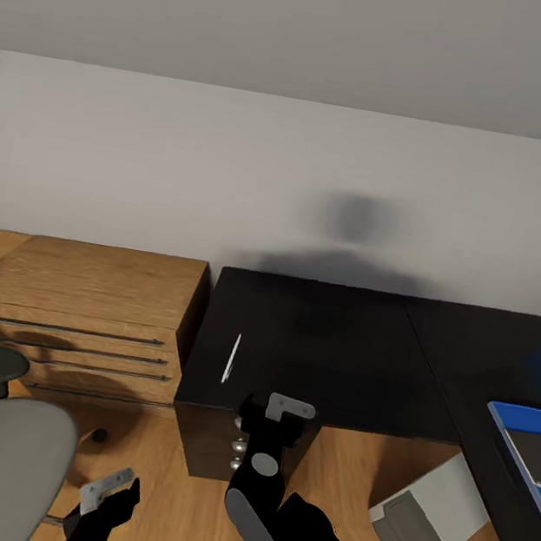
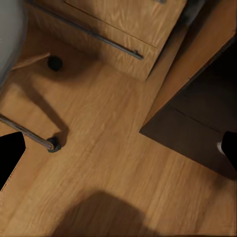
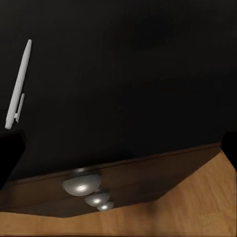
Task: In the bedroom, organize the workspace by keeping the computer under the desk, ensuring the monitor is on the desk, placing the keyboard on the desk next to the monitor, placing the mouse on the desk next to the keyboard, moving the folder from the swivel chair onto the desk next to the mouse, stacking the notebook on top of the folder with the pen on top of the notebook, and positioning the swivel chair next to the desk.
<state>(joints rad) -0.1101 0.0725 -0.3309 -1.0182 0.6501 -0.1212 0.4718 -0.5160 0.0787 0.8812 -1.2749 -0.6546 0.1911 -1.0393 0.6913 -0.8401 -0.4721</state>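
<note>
The glossy black desk [image 1: 320, 340] runs from centre to right. A thin white pen [image 1: 231, 358] lies near its front left corner, also in the right wrist view [image 3: 17, 86]. My right gripper [image 1: 275, 412] hovers open over the desk's front edge, just right of the pen, fingertips [image 3: 10, 153] wide apart. At the right edge the blue folder [image 1: 513, 426] rests on the desk's side wing with the grey notebook [image 1: 539, 456] on it. The grey computer [image 1: 427, 517] stands on the floor beside the desk. The grey swivel chair [image 1: 2, 454] is at lower left. My left gripper [image 1: 109, 490] hangs open above the floor beside it.
A light-wood drawer unit [image 1: 79, 309] stands against the desk's left side. The black drawer unit's silver knobs [image 3: 81, 183] sit right under my right gripper. A chair leg with castor [image 2: 49, 144] lies on the wood floor [image 2: 123, 163] near my left gripper.
</note>
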